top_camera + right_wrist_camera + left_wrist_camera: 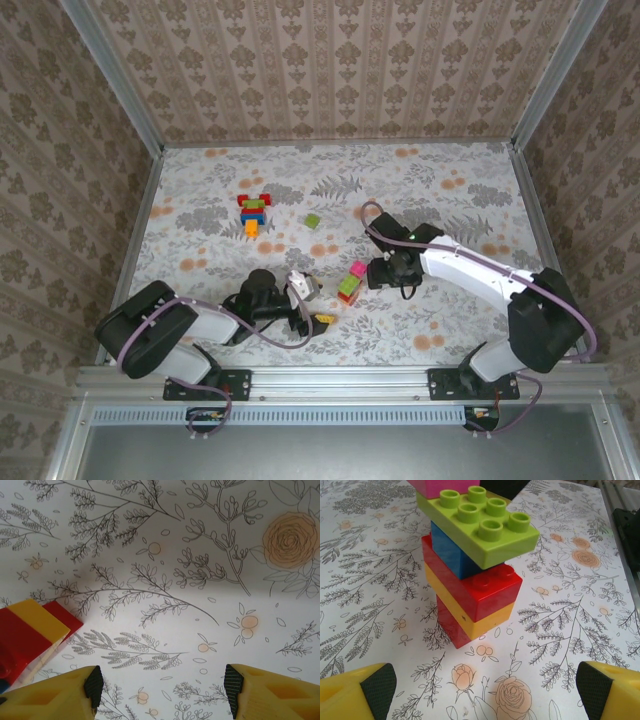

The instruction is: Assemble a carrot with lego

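Lego stack point(470, 575) of glossy studded bricks stands before your left gripper point(480, 692), spread wide, holding nothing; your right gripper point(162, 685) gapes empty too, yellow fingers point(272, 695) black-padded.

Lego stack point(470, 575), perhaps tipped over, sits clear ahead of the wide-spread left tool point(485, 687).

Lego stack point(470, 575): glossy moulded plastic, smooth faces, soft highlights. Surface point(570, 630): matt printed floral sheet, smooth, material unclear. Left jaws: yellow plastic, dull sheen; pads point(377, 686) black, finely textured, rubbery look. Rail point(340, 378) at 6 o'clock, top view: bare brushed metal.
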Robot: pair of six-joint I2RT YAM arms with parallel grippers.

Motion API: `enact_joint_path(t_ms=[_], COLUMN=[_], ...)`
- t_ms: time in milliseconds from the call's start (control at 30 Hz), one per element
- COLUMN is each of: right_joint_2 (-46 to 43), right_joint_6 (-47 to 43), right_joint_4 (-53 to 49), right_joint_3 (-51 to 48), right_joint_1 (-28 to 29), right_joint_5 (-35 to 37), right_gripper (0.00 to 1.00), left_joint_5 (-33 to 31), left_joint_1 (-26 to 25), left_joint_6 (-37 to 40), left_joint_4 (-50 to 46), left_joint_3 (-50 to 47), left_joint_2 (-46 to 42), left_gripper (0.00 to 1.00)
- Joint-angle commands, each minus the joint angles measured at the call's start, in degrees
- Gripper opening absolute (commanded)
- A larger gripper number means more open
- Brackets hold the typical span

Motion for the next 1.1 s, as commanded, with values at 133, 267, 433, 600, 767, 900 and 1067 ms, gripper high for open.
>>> enact_joint_path(t_ms=[133,267,433,600,767,900,1067], right_joint_2=[4.6,6.7,8.9,11.3,13.0,14.0,15.1], right_joint_6=[-3.0,-3.7,-4.4,-5.1,-5.6,-5.9,-6.4], right_joint_4=[0.9,1.4,1.8,1.8,1.9,1.8,1.8], right_joint_3=[4.6,6.1,8.6,11.5,13.5,15.0,16.3], right_joint_1=[-1.7,-2.8,-3.1,-3.4,-3.4,-3.4,-3.4], right_joint_5=[0.7,0.9,0.1,-0.2,-1.1,-1.4,-2.7], right_gripper=[0.68,0.68,0.68,0.68,0.68,0.68,0.67], left_joint_5=[-0.1,-0.1,-0.1,-0.2,-0.4,-0.5,-0.7], left_joint_1=[-0.5,-0.6,-0.6,-0.7,-0.7,-0.7,-0.7], left_joint_6=[0.8,0.9,1.0,1.1,1.1,1.2,1.2], left_joint_4=[-0.4,-0.5,-0.7,-0.6,-0.8,-1.0,-1.2], left_joint_3=[1.7,2.0,2.2,2.3,2.4,2.7,3.1], left_joint_2=[1.2,1.8,2.2,2.4,2.5,3.1,3.6], left_gripper=[0.96,0.96,0.96,0.96,0.96,0.96,0.96])
